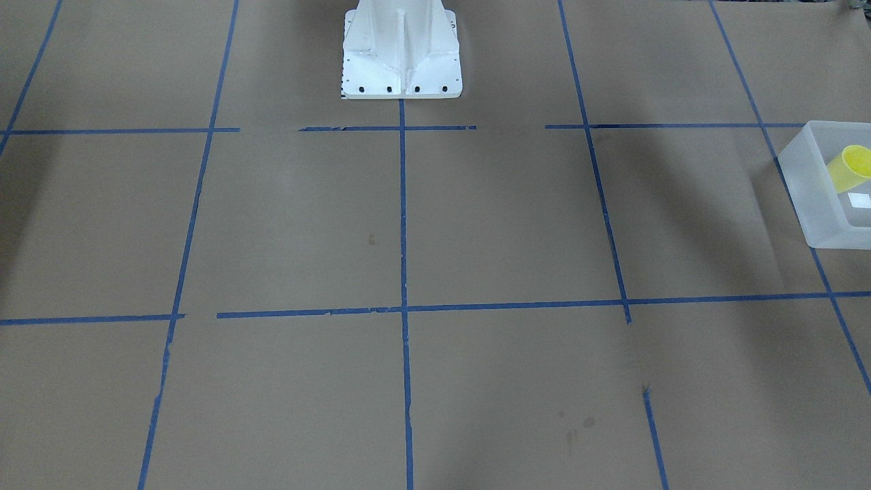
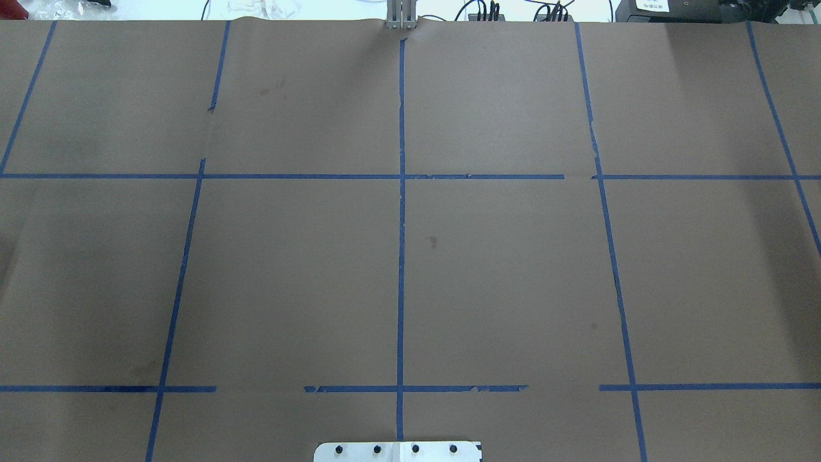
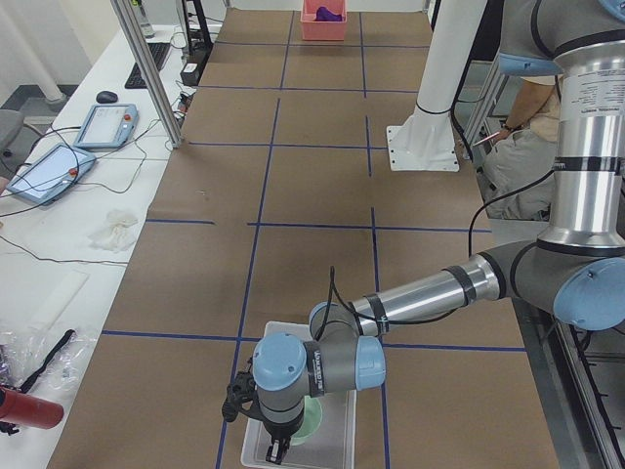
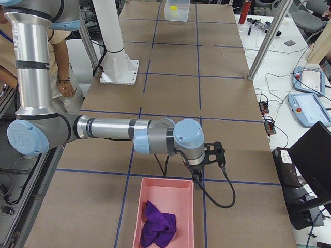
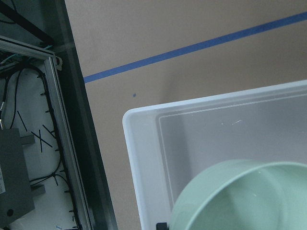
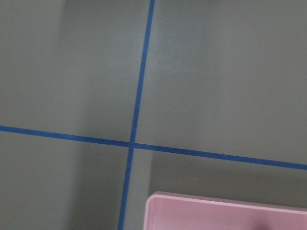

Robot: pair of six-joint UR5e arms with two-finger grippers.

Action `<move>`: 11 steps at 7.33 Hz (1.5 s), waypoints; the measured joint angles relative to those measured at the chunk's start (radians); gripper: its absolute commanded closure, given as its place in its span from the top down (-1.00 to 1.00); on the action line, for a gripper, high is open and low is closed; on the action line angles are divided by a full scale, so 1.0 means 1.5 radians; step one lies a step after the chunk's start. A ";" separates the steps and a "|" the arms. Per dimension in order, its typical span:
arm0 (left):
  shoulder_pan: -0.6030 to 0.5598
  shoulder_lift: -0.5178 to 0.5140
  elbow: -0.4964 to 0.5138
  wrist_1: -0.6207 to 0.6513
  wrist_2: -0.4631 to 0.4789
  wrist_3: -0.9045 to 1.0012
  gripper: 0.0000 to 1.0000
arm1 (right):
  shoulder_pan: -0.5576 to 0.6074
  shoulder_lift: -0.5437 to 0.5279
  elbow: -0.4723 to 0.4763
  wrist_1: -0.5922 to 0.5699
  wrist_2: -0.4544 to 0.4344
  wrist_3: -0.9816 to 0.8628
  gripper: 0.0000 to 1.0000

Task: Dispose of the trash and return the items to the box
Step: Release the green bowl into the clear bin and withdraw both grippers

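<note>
The box [image 1: 816, 204], a translucent whitish tub, sits at the table's end on my left side. The yellow cup [image 1: 850, 167] lies tilted inside it; both show far off in the exterior right view [image 4: 176, 11]. My left gripper [image 3: 278, 449] hangs over the box [image 3: 337, 445], holding a pale green bowl [image 3: 312, 418] above it. The left wrist view shows the box's corner [image 5: 139, 143] and the bowl [image 5: 240, 196], but no fingers. My right gripper [image 4: 198, 180] hangs by the far rim of a pink bin [image 4: 170, 188]. My left gripper is shut on the bowl, but I cannot tell whether my right gripper is open or shut.
The pink bin holds a crumpled purple cloth [image 4: 159, 223]; its rim shows in the right wrist view [image 6: 225, 208]. The white robot base [image 1: 401, 51] stands at mid-table. A person [image 4: 62, 72] stands beside the base. The table's edge and a cable tray [image 5: 33, 143] lie beside the box.
</note>
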 measured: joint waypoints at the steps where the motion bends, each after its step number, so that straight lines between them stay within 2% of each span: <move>1: 0.002 0.001 0.016 -0.021 -0.025 -0.022 -1.00 | -0.006 0.000 0.022 -0.015 0.004 0.016 1.00; 3: 0.009 0.002 0.030 -0.033 -0.057 -0.037 -0.93 | -0.015 0.001 0.032 -0.021 0.007 0.025 1.00; 4: 0.013 0.002 0.040 -0.045 -0.062 -0.039 0.98 | -0.019 0.001 0.032 -0.021 0.008 0.026 1.00; 6: 0.025 0.002 0.069 -0.106 -0.065 -0.039 1.00 | -0.026 0.002 0.033 -0.021 0.007 0.027 1.00; 8: 0.028 0.002 0.070 -0.126 -0.066 -0.040 1.00 | -0.030 0.003 0.033 -0.021 0.007 0.027 1.00; 9: 0.028 0.001 0.053 -0.125 -0.065 -0.047 1.00 | -0.031 0.003 0.032 -0.021 0.006 0.027 1.00; 11: 0.029 -0.001 -0.043 -0.085 -0.064 -0.069 1.00 | -0.033 0.003 0.032 -0.021 0.006 0.028 1.00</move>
